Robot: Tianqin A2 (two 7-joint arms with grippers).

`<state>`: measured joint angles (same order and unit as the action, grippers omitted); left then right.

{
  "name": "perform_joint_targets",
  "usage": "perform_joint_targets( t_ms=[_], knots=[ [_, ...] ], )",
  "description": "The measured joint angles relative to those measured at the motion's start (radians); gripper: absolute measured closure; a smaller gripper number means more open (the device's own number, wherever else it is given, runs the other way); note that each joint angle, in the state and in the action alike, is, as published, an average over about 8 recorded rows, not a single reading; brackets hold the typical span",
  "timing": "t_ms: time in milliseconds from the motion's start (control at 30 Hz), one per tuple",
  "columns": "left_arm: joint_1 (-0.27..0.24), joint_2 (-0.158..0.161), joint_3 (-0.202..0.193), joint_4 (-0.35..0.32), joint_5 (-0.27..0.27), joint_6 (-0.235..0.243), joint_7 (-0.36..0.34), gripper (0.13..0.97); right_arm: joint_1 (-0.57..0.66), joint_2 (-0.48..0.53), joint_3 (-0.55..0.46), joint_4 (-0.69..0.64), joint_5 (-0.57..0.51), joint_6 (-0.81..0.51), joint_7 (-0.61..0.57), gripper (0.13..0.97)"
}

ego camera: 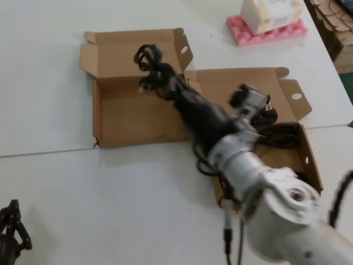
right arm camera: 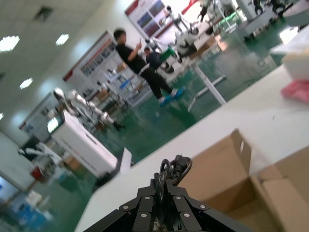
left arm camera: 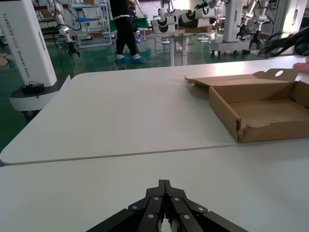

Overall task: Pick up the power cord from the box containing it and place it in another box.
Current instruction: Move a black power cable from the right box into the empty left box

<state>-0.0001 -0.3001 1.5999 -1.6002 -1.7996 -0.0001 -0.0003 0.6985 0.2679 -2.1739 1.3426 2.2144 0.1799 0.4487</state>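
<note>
My right gripper (ego camera: 161, 76) is shut on the power cord (ego camera: 148, 57), a bunch of thin black loops with a dark plug, and holds it in the air over the far side of the left carton (ego camera: 132, 118). That carton is open, its floor bare, with a frayed front corner. In the right wrist view the cord (right arm camera: 172, 169) sticks out past my shut fingertips (right arm camera: 166, 189), above the carton's holed flap (right arm camera: 219, 166). The right carton (ego camera: 310, 160) lies under my right arm. My left gripper (ego camera: 11, 232) is shut and empty, parked at the near left (left arm camera: 164, 183).
A mass of thicker black cords (ego camera: 282, 135) lies in the right carton. A white box on pink foam (ego camera: 266, 26) stands at the back, with cardboard pieces (ego camera: 337, 27) at the back right. The left wrist view shows the frayed carton (left arm camera: 263, 113) far off on the table.
</note>
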Motion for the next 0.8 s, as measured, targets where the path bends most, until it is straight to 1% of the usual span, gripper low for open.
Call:
perform_joint_targets(
  t_ms=[100,233,333,433,600,700,800],
  knots=[
    [0.000,0.000,0.000,0.000,0.000,0.000,0.000,0.934,0.066,-0.077,-0.018,-0.132,-0.056,-0.013,0.000,0.918],
    [0.000,0.000,0.000,0.000,0.000,0.000,0.000,0.934,0.137,-0.170,-0.019,-0.303,-0.186,-0.032,0.000,0.918],
    [0.000,0.000,0.000,0.000,0.000,0.000,0.000,0.934,0.188,-0.217,-0.043,-0.418,-0.289,-0.031,0.000,0.918],
    [0.000,0.000,0.000,0.000,0.000,0.000,0.000,0.934,0.233,-0.243,-0.094,-0.512,-0.364,-0.012,0.000,0.918],
    [0.000,0.000,0.000,0.000,0.000,0.000,0.000,0.934,0.274,-0.261,-0.170,-0.600,-0.422,0.031,0.000,0.918],
    [0.000,0.000,0.000,0.000,0.000,0.000,0.000,0.934,0.277,-0.265,-0.187,-0.613,-0.440,0.046,0.000,0.918],
    [0.000,0.000,0.000,0.000,0.000,0.000,0.000,0.934,0.267,-0.266,-0.182,-0.607,-0.462,0.050,0.000,0.906]
  ],
)
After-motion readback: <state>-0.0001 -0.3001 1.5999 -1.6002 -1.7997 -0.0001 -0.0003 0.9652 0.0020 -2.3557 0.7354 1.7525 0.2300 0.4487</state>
